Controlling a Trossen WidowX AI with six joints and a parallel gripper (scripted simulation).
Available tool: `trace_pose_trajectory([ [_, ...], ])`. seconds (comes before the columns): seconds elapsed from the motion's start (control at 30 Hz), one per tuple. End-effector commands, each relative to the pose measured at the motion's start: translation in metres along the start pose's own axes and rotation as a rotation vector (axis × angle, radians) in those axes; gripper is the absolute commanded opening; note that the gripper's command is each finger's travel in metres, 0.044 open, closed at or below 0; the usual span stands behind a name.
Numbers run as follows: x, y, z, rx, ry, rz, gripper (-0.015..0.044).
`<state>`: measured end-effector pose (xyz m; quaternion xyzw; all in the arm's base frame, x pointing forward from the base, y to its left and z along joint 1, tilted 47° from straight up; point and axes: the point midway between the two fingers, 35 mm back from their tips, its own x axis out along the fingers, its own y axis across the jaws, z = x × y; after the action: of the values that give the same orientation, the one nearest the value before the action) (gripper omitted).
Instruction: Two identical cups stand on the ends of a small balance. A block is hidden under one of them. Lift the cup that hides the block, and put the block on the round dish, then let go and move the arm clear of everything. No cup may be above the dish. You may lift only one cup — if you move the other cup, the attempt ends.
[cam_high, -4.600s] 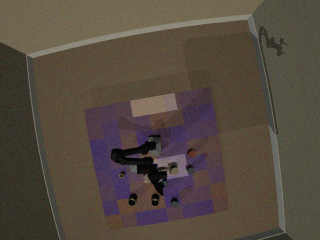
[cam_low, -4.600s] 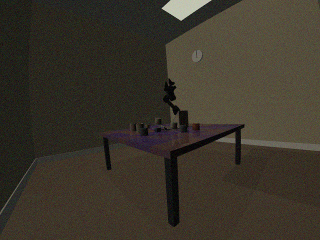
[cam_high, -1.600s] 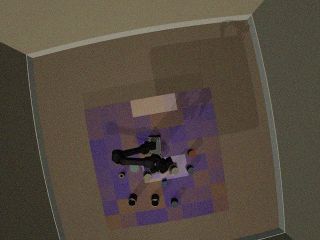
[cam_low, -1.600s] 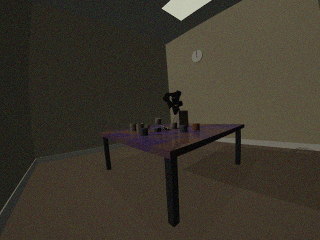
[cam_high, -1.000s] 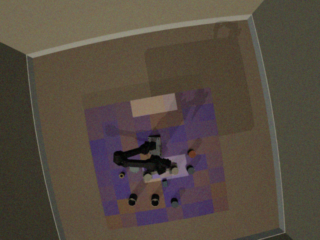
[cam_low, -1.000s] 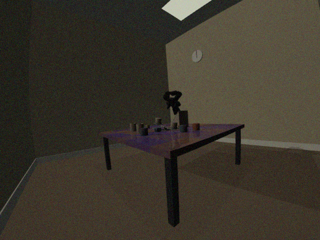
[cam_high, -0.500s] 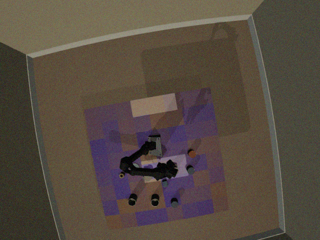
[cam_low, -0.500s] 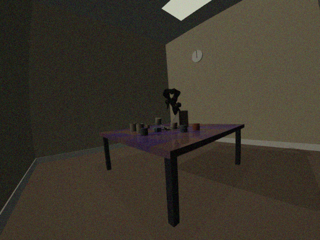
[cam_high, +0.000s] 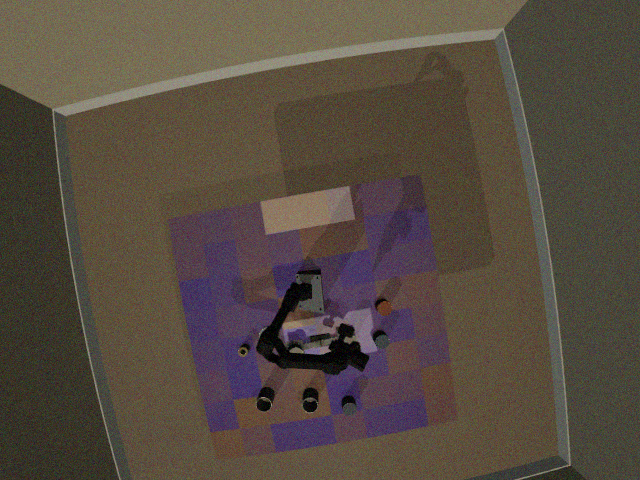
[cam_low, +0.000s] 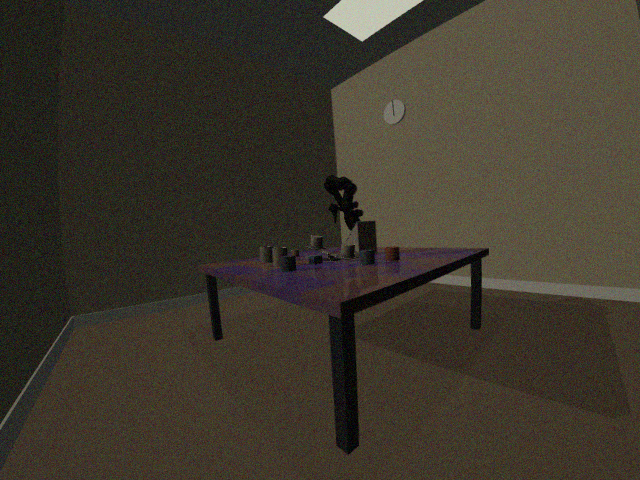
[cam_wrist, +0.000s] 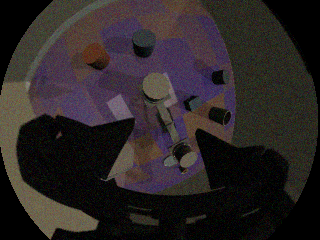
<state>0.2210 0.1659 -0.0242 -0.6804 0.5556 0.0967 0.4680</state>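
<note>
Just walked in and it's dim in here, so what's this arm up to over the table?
The arm is raised above the table, its gripper open and holding nothing. The wrist view looks down between the fingers onto a small balance with a pale cup on its far end and another cup on its near end. Both cups are in place on the balance, neither lifted. Other small cups stand around the table. The dish cannot be made out for certain.

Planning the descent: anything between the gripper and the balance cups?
Nothing visible. The open gripper hangs above the balance, and both cups, the far one and the near one, show unobstructed between its fingers.
</note>
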Motion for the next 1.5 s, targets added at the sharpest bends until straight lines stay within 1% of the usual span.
trace_pose_trajectory([
  [0.0, 0.012, 0.0, 0.013, -0.104, 0.02, 0.05, 0.044],
  [0.53, 0.074, 0.009, 0.057, -0.556, 0.04, 0.276, 0.044],
  [0.7, 0.076, 0.009, 0.057, -0.56, 0.04, 0.279, 0.044],
  [0.8, 0.088, 0.012, 0.055, -0.56, 0.04, 0.279, 0.044],
  [0.97, 0.09, 0.013, 0.055, -0.56, 0.04, 0.279, 0.044],
  [1.47, 0.114, 0.018, 0.053, -0.56, 0.04, 0.278, 0.044],
])
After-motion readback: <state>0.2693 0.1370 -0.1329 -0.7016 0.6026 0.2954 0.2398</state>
